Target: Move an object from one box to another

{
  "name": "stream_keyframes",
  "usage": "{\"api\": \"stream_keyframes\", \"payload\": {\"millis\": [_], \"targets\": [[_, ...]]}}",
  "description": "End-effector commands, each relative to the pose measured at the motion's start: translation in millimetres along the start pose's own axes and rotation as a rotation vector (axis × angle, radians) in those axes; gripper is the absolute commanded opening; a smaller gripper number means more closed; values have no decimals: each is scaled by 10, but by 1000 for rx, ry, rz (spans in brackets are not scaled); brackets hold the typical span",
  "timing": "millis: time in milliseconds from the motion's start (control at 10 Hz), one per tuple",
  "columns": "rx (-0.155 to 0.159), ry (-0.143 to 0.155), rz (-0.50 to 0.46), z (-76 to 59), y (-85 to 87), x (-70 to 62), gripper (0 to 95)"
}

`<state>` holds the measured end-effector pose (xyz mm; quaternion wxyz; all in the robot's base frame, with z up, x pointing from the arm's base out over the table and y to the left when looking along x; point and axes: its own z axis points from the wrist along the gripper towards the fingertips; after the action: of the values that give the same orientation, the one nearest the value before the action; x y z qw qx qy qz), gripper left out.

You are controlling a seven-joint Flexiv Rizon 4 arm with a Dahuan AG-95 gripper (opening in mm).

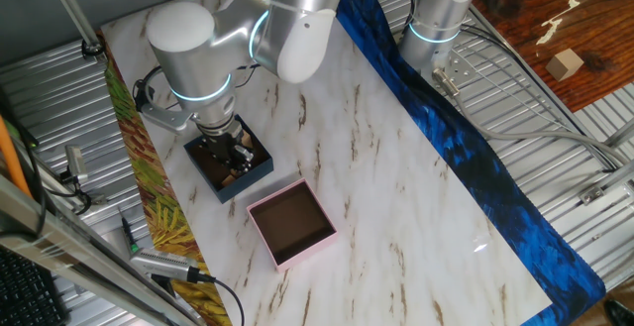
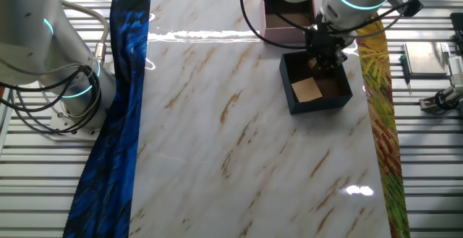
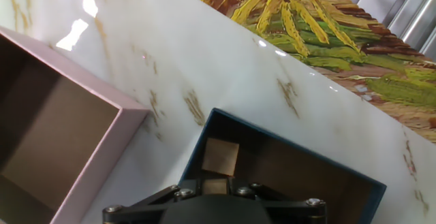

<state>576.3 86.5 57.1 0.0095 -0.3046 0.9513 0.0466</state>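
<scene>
I am at the pick-up step: my gripper (image 2: 325, 56) hangs low inside the navy-blue box (image 2: 346, 102), which stands on the marble worktop (image 2: 217, 122). A flat tan square piece (image 2: 307, 89), probably card, lies on the box floor just beside my fingertips; a second small piece (image 3: 220, 156) shows under them in the hand view. I cannot tell whether my fingers are spread or pinching anything. Next I need a firm pinch, a straight lift over the low wall, then a short carry to the pink box (image 1: 290, 224) close beside me.
</scene>
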Motion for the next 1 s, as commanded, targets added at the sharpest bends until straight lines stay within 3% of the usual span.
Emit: {"api": "stream_keyframes", "payload": {"millis": [100,1000], "targets": [[0,3,-12,12,-15,9,0],[9,2,-41,12,-15,9,0]]}}
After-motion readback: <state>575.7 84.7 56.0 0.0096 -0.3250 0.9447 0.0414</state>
